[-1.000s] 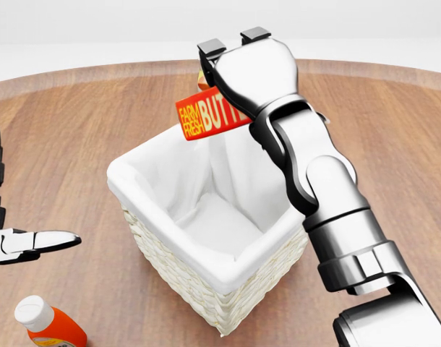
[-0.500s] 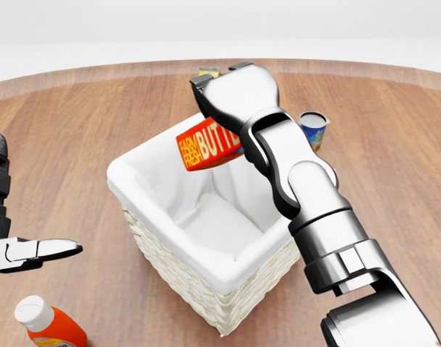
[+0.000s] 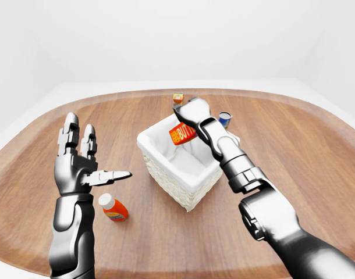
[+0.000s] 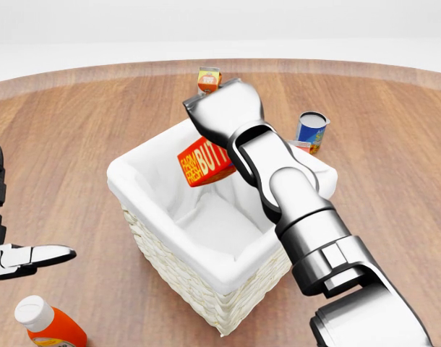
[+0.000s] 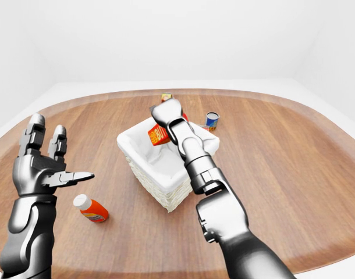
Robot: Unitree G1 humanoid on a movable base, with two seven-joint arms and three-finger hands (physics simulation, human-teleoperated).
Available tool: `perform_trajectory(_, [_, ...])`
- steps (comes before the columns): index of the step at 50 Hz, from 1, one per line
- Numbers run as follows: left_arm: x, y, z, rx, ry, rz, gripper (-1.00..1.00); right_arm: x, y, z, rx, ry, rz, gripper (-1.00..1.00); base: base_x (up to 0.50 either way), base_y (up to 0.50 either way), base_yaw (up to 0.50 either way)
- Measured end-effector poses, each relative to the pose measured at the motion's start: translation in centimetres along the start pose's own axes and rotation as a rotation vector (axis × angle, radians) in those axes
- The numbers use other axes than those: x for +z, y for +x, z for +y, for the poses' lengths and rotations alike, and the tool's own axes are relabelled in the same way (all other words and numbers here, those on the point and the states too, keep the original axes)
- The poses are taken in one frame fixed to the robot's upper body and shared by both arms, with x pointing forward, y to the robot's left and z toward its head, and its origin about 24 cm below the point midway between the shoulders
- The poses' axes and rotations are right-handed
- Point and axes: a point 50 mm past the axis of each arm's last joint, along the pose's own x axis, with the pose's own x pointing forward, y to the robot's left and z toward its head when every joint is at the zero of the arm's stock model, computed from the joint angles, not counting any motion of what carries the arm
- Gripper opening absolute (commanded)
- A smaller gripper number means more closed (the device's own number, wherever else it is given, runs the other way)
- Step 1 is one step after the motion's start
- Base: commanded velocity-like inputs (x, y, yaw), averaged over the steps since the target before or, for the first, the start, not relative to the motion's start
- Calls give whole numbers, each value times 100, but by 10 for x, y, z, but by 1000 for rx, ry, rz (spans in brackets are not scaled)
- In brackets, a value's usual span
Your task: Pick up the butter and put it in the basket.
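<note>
Right hand (image 4: 224,116) fingers clamped on butter (image 4: 202,164), box hanging beneath them inside basket (image 4: 134,170) rim. Left hand (image 3: 78,165) fingers spread, holding nothing.

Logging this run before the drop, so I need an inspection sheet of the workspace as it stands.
Surface: round wooden table.
Job's things: butter held over the open basket, not yet released.
Clutter: orange bottle lying at lower left; blue can and small orange carton beyond the basket.
Hands: right hand shut on the butter; left hand open, raised, empty.
Cables: nothing seen.
Surroundings: plain white walls.
</note>
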Motion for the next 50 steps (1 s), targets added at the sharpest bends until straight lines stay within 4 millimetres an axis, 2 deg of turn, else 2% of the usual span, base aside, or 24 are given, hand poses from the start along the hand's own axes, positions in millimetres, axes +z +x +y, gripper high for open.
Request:
perform_trajectory(30, [-6, -10, 12, 31, -9, 34, 100, 16, 4, 33, 94, -97, -46, -100, 0, 0, 0])
perform_trajectory(50, [-14, -13, 24, 60, -17, 73, 100, 22, 5, 47, 133, -111, -71, -100, 0, 0, 0])
